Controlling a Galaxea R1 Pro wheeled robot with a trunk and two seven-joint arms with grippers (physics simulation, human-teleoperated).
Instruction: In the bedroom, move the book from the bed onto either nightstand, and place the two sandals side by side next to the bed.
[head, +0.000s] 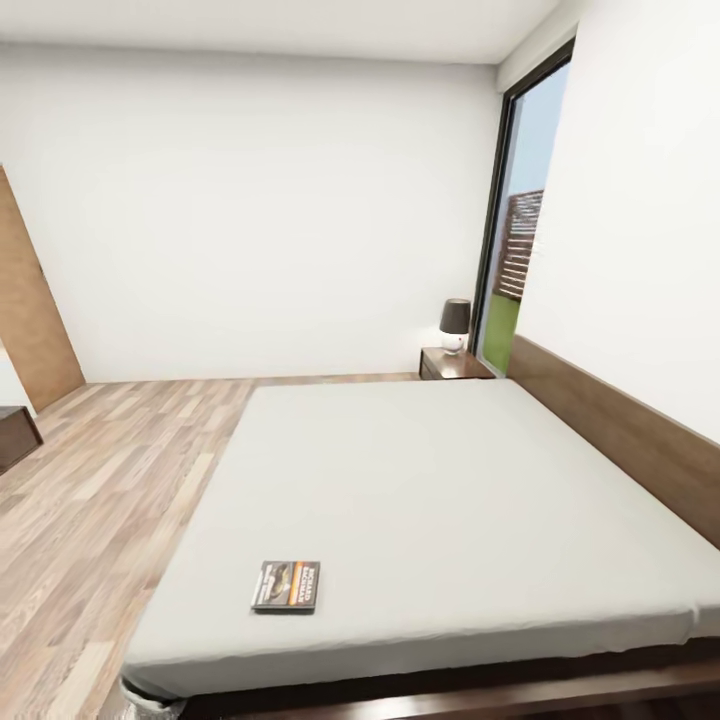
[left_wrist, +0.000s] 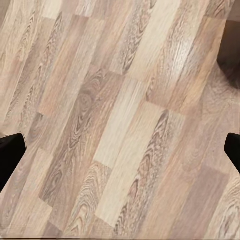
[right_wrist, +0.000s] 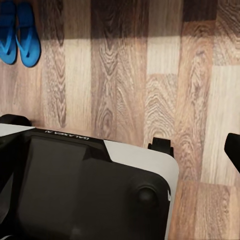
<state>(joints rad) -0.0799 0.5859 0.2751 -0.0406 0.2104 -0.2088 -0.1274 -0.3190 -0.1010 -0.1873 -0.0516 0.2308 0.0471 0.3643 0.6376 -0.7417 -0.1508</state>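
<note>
Sandals (right_wrist: 19, 33), two flat blue ones (one thin book (head: 287, 586) on smooth mattress (head: 440, 500)); my grippers are both open and empty.

Blue sandals (right_wrist: 19, 34); light-grey bed (head: 440, 500)

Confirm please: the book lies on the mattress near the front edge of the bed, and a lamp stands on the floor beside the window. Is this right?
One part is wrong. In the head view the lamp stands on the nightstand beside the window, not on the floor. The rest holds: the book lies on the mattress near the front edge of the bed.
</note>
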